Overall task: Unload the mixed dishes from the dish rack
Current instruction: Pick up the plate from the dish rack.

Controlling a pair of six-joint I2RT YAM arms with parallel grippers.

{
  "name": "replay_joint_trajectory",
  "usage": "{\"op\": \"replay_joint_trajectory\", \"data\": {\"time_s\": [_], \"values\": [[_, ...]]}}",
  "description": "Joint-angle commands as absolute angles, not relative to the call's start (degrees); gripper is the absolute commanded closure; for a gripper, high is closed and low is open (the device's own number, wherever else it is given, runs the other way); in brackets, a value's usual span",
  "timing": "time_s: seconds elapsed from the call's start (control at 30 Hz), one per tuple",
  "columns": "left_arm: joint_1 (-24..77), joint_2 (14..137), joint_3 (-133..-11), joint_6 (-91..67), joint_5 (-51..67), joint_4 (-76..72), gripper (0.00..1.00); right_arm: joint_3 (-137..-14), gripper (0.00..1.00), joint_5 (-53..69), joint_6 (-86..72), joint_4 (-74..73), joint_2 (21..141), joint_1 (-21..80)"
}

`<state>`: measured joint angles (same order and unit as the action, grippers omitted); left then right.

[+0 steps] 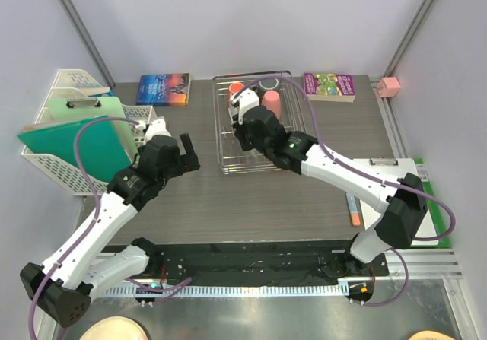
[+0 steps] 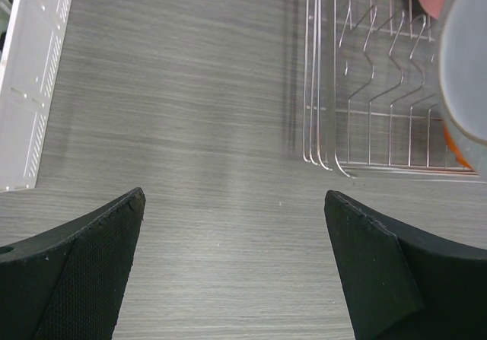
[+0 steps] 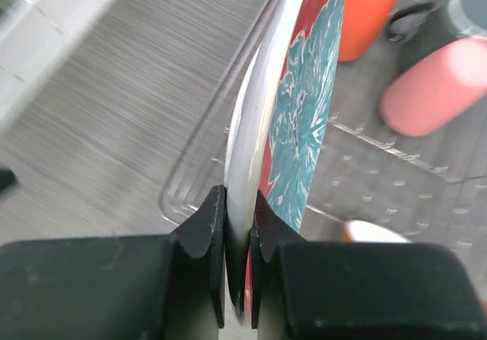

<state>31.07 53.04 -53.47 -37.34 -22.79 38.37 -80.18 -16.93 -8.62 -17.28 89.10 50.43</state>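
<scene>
The left tool (image 2: pixel 234 203) hangs wide open, empty, over the grey wood-grain bench (image 2: pixel 175 112). Beyond, the right tool (image 3: pixel 237 203) pinches the teal plate with red-orange rim (image 3: pixel 304 112), upright on edge over the silver wire dish rack (image 2: pixel 365 127) (clear of the prongs? cannot tell). Plate removal seems in hand; next needs a move across to the left tool, clear of the pink handleless cup (image 3: pixel 437 89) and orange mug (image 3: pixel 369 9) behind.
</scene>
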Motion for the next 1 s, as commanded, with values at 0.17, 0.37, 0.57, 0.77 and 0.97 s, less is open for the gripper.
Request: {"op": "replay_joint_trajectory", "data": {"time_s": [0.17,0.37,0.57,0.77,0.97], "values": [[31.20,56.16,-63.09,-35.60,-27.77,37.62,0.00,-71.47,0.99,-49.29,19.76,-3.79,73.66,60.45],[31.20,59.68,-69.34,-34.10,-22.17,37.36,0.00,-60.48,0.99,-60.37,32.41,10.50,69.26,69.59],[31.20,62.05,-71.19,-31.12,-6.63,34.63,0.00,-49.58,0.99,-72.83,54.20,28.79,71.71,79.79],[31.20,63.98,-71.28,-30.41,2.71,34.37,0.00,-42.63,0.99,-78.13,62.66,39.09,75.93,86.83],[31.20,61.97,-69.79,-27.87,7.65,34.01,0.00,-36.74,0.99,-82.00,66.62,45.96,77.96,92.19]]}}
